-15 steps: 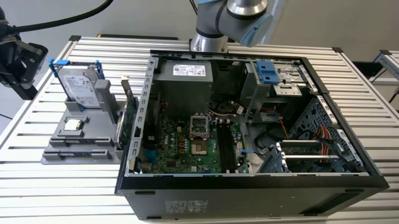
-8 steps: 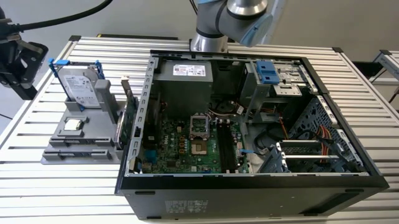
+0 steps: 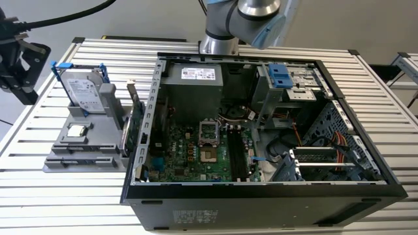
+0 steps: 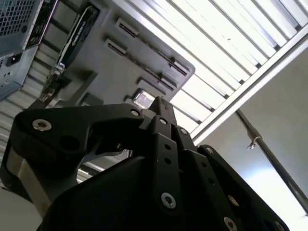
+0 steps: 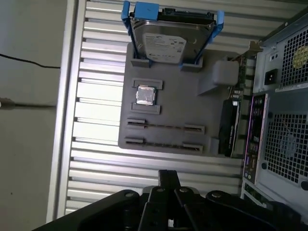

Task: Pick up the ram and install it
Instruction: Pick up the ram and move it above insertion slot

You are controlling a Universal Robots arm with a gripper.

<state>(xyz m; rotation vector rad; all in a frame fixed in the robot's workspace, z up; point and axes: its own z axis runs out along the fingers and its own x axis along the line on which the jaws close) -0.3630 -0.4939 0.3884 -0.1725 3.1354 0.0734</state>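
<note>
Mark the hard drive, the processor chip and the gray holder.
hard drive (image 5: 166, 44): first wrist view, on its labelled silver face.
processor chip (image 5: 145, 95): first wrist view, middle of its metal lid.
gray holder (image 5: 185, 103): first wrist view, bare flat surface.

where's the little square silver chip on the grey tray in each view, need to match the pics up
Exterior view: small square silver chip on the flat grey plastic tray, nearer the camera than the upright silver hard drive.
First wrist view: chip between the hard drive and the tray's two long slots.
Second wrist view: probably the bright square just beyond the black claw.
Shared landmark: the grey tray.
</note>
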